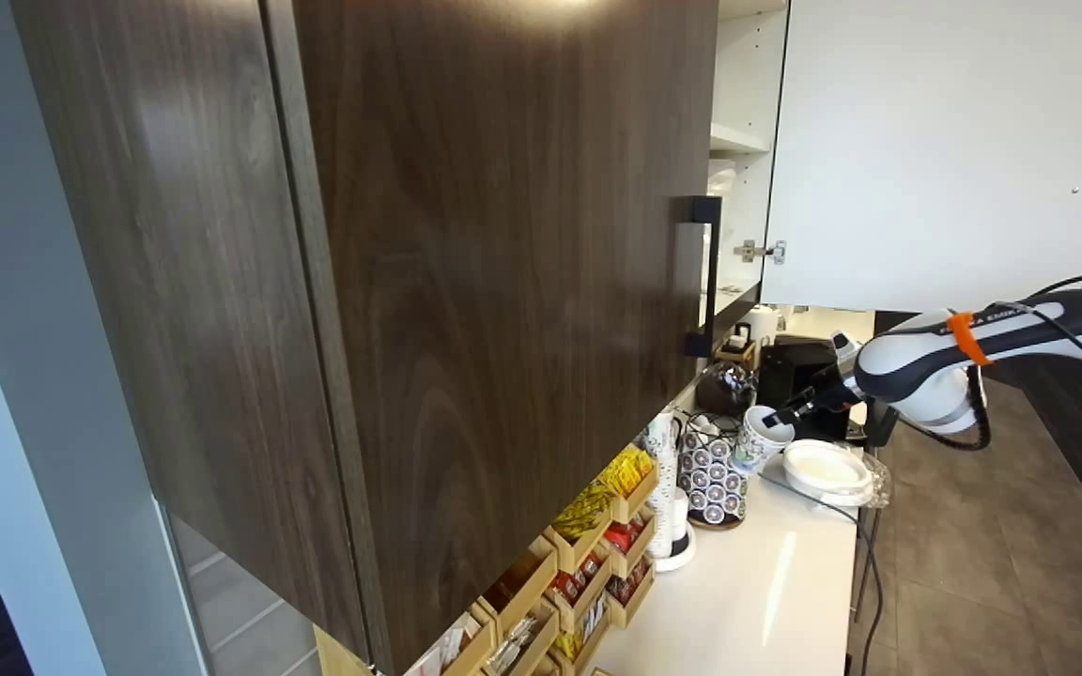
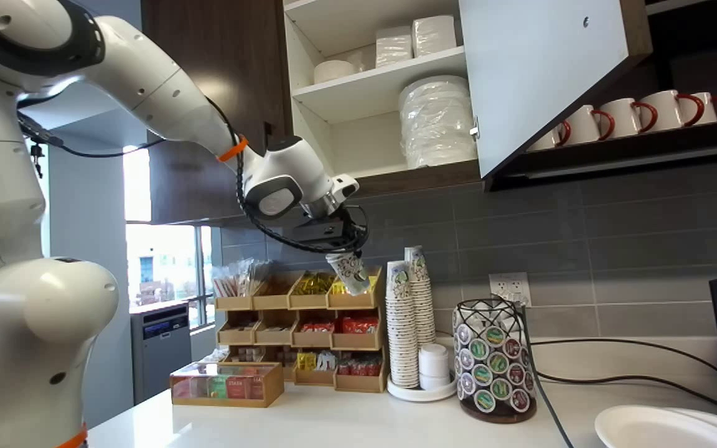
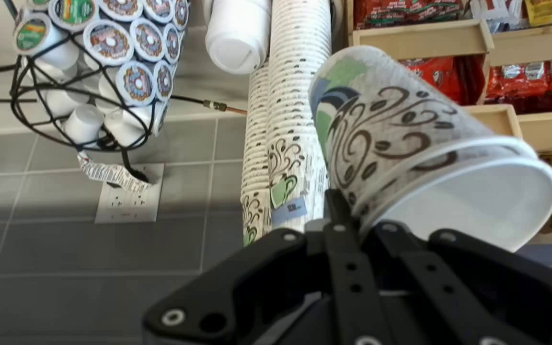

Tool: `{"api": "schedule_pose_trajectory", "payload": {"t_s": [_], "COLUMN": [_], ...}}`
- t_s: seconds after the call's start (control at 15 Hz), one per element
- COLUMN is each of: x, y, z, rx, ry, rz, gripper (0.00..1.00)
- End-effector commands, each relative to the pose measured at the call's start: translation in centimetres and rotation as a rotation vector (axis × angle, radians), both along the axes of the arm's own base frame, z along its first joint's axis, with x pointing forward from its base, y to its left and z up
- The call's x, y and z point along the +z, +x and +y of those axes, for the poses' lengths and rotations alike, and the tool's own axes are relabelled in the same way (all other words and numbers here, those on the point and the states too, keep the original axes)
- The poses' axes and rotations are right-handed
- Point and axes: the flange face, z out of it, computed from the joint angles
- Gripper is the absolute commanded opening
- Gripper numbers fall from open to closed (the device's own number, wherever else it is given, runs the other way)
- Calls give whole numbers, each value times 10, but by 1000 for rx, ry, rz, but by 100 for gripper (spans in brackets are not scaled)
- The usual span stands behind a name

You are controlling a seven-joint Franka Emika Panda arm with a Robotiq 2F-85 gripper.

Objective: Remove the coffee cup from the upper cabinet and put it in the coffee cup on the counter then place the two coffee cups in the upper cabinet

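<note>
The two coffee cups [image 3: 400, 124] are nested one inside the other. Their two white rims show in the wrist view. They are pale with a brown swirl pattern. My gripper [image 3: 352, 225] is shut on the cups' wall at the rim. The cups hang tilted above the counter, and they show in both exterior views [image 1: 753, 443] [image 2: 350, 272]. Their opening points up and to one side. The upper cabinet [image 2: 389, 74] stands open, above and behind the gripper. Its white door [image 1: 935, 150] is swung wide. The inner fingertip is hidden by the cups.
Tall stacks of paper cups [image 2: 402, 330] stand beside a coffee pod rack [image 2: 494, 367] on the counter [image 2: 333, 426]. A wooden packet organizer [image 2: 312, 302] is behind the held cups. Wrapped plates [image 2: 436, 121] fill the lower shelf's right side. White plates [image 1: 823, 469] lie near the counter edge.
</note>
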Motion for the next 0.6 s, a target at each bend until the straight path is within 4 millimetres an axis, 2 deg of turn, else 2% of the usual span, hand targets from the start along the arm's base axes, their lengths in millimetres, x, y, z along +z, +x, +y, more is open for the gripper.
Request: {"api": "schedule_pose_trajectory", "payload": {"t_s": [0.0,0.13,0.4,0.47,0.53], "x": [64,95,138,126,135], "y": [-29,-41,-60,-50,-55], "z": [5,5,4,3,2], "rx": [72,105,137,133,139], "ry": [1,-2,19,14,21], "rz": [-50,-49,-21,-39,-42], "gripper": [1,1,1,5,5]}}
